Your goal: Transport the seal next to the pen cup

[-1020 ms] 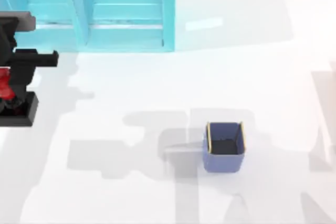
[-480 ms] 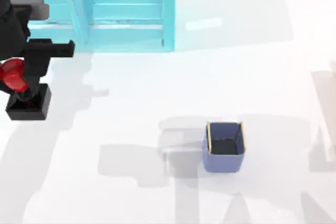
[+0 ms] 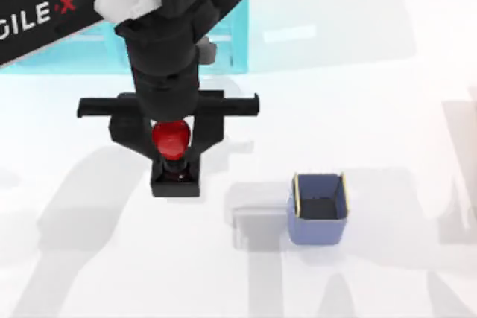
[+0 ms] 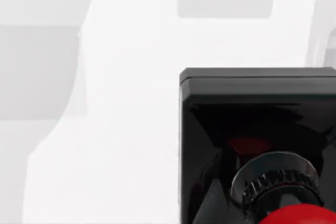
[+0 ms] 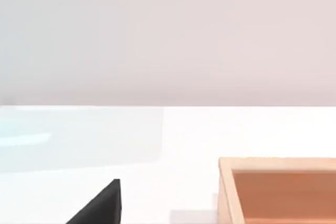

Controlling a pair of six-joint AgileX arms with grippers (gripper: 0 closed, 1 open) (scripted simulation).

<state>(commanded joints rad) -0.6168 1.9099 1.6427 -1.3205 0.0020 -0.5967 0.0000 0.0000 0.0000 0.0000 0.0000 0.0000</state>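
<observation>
My left gripper (image 3: 170, 143) has swung in from the table's left edge toward the middle, fingers clamped on the seal (image 3: 171, 138), held above the table left of the pen cup (image 3: 319, 208).

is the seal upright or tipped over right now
Upright: in the top view the seal shows its rounded red top above its black square base, gripped by the left end effector, left of the pen cup.
</observation>
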